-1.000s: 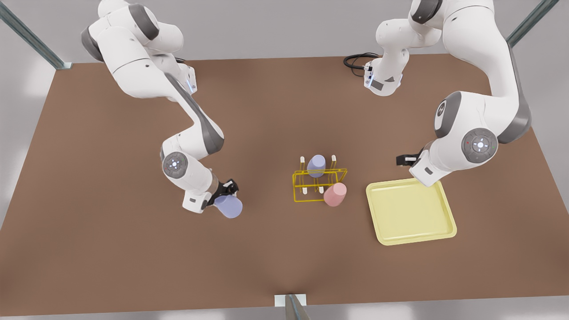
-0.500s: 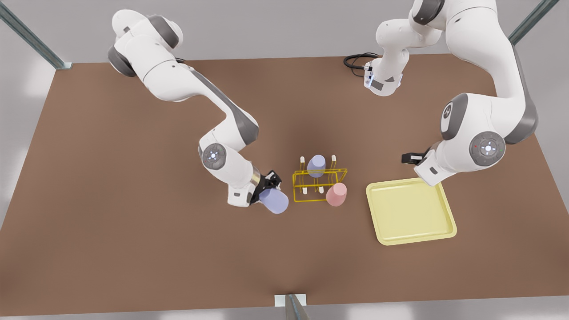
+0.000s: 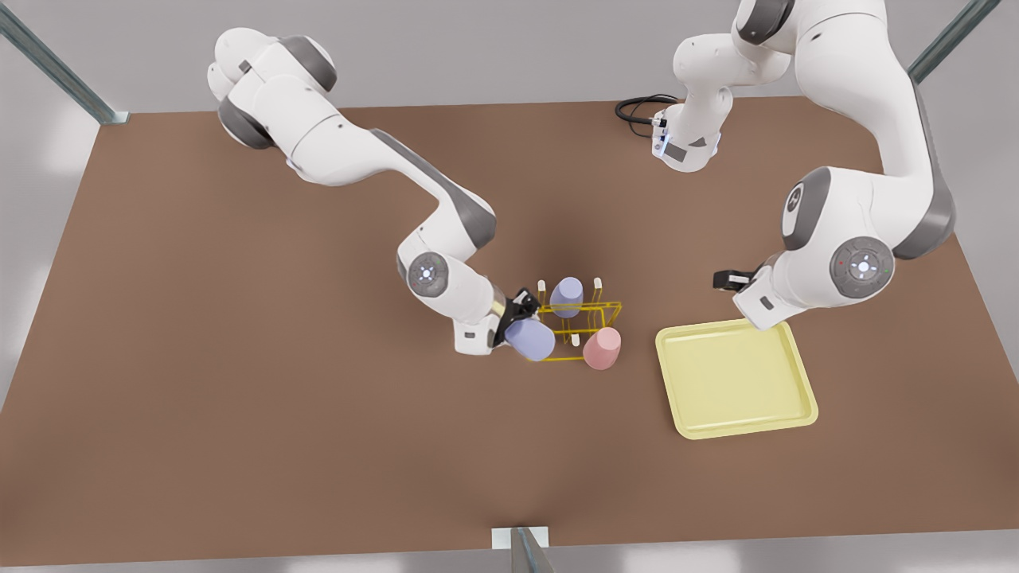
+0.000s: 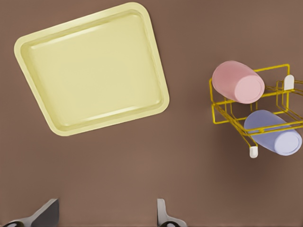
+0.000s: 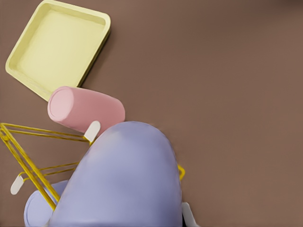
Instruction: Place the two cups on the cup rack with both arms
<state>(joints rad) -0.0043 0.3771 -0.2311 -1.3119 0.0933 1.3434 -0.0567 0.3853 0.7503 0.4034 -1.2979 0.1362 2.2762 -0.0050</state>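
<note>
Right gripper (image 3: 519,306), small and black, sits at the centre of the front view, pinching a pale lavender-blue handleless tumbler (image 3: 530,339) by its upper end. This held tumbler is tilted, overlapping the corner of the bright-yellow wire cup rack with white-tipped pegs (image 3: 593,312) towards the front view's left. Whether it rests on a peg cannot be told. In the right wrist view the same tumbler (image 5: 124,182) looms large in the foreground over the rack wires (image 5: 24,161).

A second, look-alike lavender tumbler (image 3: 567,296) sits on the far side of the rack, between two white pegs. A pink handleless tumbler (image 3: 601,348) sits at the rack's near corner towards the front view's right, tilted outward.

Left gripper (image 3: 723,279) hangs at the right of the front view, just beyond the far edge of the pale-yellow square tray (image 3: 801,380). Its fingers (image 4: 163,213) stand spread apart with nothing between them, over the bare brown table (image 3: 239,414). This arm waits. The tray lies well apart from the rack.
</note>
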